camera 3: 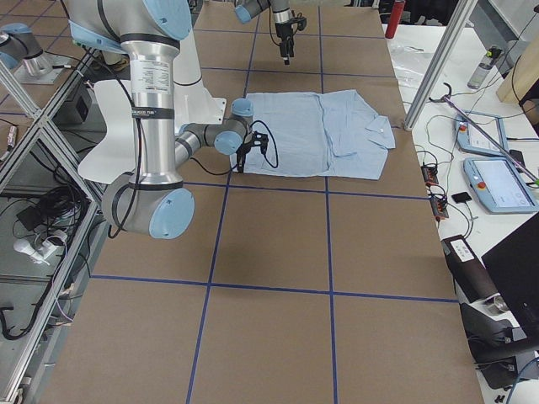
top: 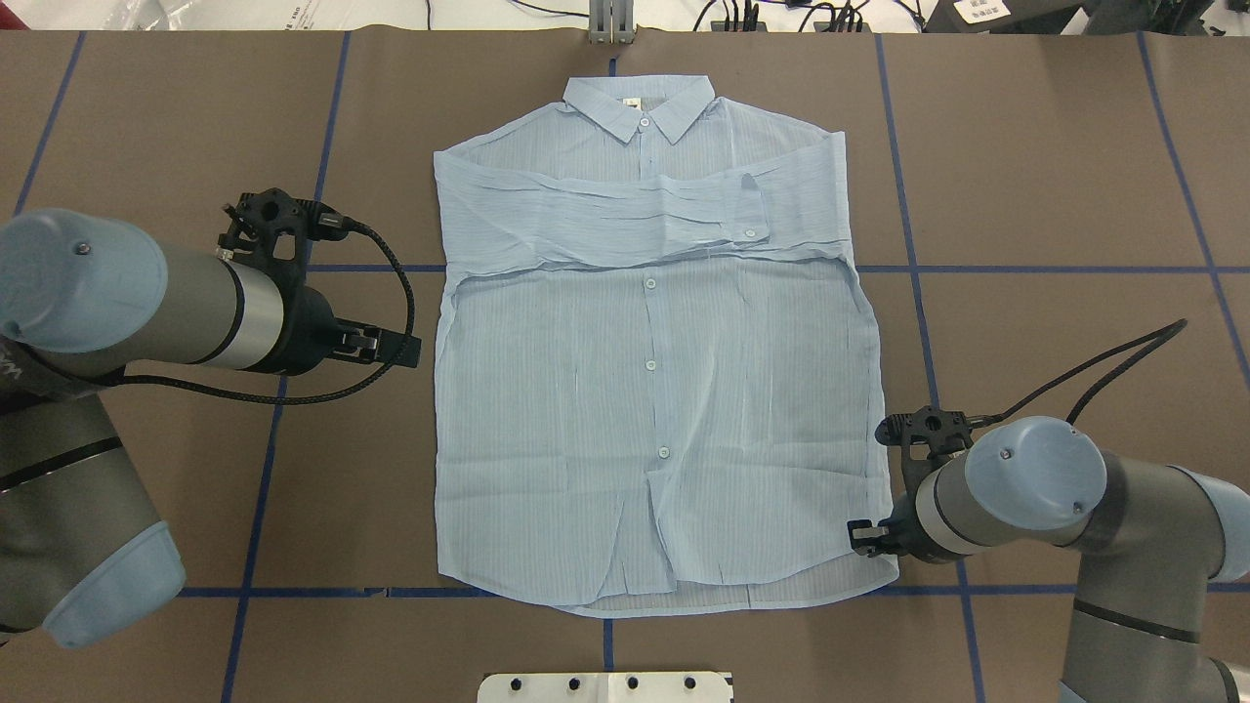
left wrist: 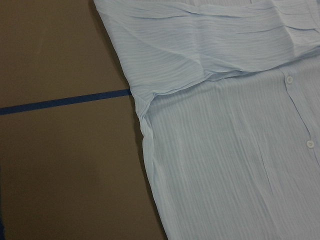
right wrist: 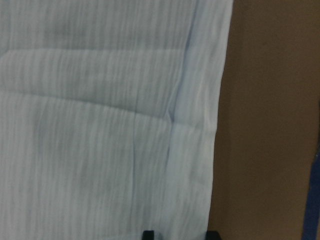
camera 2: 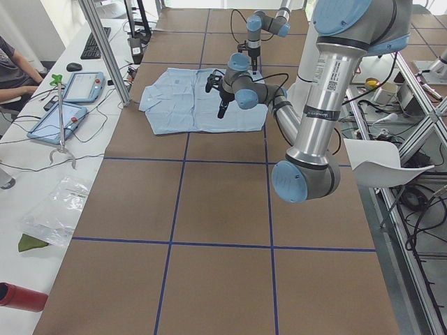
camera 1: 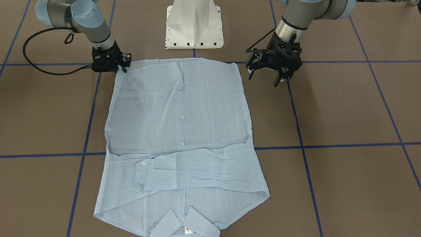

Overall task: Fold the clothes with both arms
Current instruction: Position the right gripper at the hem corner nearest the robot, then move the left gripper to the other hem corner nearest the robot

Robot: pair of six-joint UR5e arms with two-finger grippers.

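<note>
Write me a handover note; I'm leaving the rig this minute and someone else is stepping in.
Left gripper: open, empty, hovering off the side edge of the shirt.
Right gripper: half open and closing, low at the hem corner nearest the robot; nothing gripped.
Shirt: flat on the table, buttoned front up, collar far from the robot.
Done: sleeves folded across the chest.
Left: folding the body, probably hem toward collar.

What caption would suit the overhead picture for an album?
A blue shirt lies flat, sleeves folded across, between the left gripper and the right gripper at its hem corner.
</note>
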